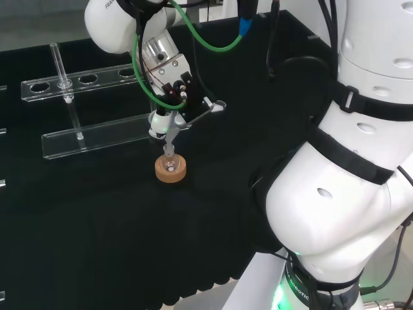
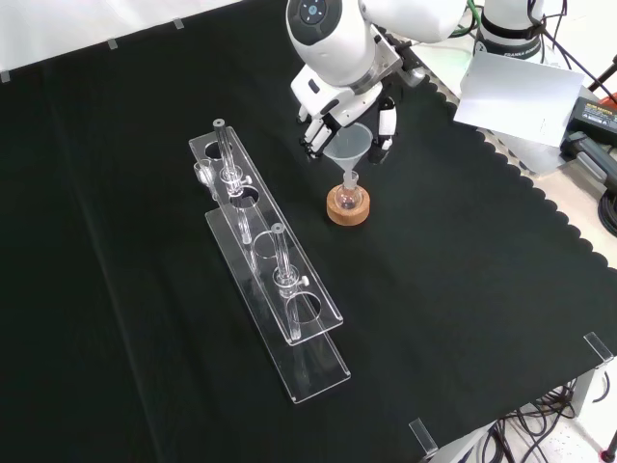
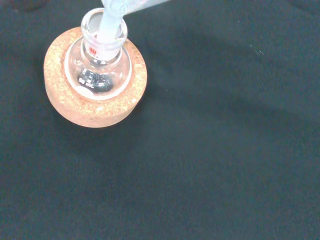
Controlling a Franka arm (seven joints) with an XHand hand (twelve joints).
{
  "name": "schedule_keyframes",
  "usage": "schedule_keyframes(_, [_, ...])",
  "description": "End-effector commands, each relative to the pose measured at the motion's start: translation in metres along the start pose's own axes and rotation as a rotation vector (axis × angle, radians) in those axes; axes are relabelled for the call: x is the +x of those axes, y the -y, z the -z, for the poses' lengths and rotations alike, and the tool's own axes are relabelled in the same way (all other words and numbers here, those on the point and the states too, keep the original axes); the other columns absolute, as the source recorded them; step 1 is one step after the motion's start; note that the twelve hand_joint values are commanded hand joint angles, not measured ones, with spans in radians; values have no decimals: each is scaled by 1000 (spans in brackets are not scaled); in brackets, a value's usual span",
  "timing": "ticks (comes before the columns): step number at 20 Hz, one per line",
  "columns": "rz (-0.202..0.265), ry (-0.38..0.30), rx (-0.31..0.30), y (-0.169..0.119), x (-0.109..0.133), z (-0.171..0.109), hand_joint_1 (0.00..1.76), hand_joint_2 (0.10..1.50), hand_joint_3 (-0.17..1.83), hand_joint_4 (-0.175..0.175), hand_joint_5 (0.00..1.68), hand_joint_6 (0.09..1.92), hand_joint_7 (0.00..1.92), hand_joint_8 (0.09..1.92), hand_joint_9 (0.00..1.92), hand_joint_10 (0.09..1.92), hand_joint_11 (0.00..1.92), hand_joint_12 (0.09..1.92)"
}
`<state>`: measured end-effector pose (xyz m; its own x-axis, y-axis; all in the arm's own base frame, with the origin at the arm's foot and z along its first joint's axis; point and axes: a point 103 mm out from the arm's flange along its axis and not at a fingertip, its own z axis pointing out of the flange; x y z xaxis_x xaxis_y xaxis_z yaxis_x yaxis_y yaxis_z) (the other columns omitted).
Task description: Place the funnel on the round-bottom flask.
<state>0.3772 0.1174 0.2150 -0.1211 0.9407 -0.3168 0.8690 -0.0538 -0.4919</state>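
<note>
A small clear round-bottom flask [image 2: 348, 198] stands on a cork ring [image 2: 348, 212] in the middle of the black cloth. A clear funnel [image 2: 345, 145] is held upright above it, and its stem reaches down into the flask's neck. The hand [image 2: 333, 111] comes from above, with its fingers [image 2: 387, 123] curled on both sides of the funnel's cone. In the head view the hand [image 1: 169, 81] hangs just over the cork ring [image 1: 170, 171]. The wrist view looks down on the flask [image 3: 97, 75], the cork ring [image 3: 120, 107] and the funnel stem [image 3: 109, 25] inside the neck.
One long clear two-level rack stands left of the flask in the front view, with upright rods joining its levels. In the head view it is the rack [image 1: 84, 81] behind the hand. The cloth's scalloped edge [image 2: 540, 207] runs to the right.
</note>
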Motion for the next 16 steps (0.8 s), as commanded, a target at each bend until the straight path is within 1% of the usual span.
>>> schedule_keyframes(1, [2,3,-5,-1,3,-2,795,835,522,-35,741,700,765,708,1181,383,761,1122])
schedule_keyframes(11, [5,3,9,-2,7,-4,795,834,525,-36,735,699,755,711,1167,383,760,1121])
schedule_keyframes(16, [7,2,16,-2,9,-5,781,826,530,-42,684,701,708,730,1110,398,725,1143])
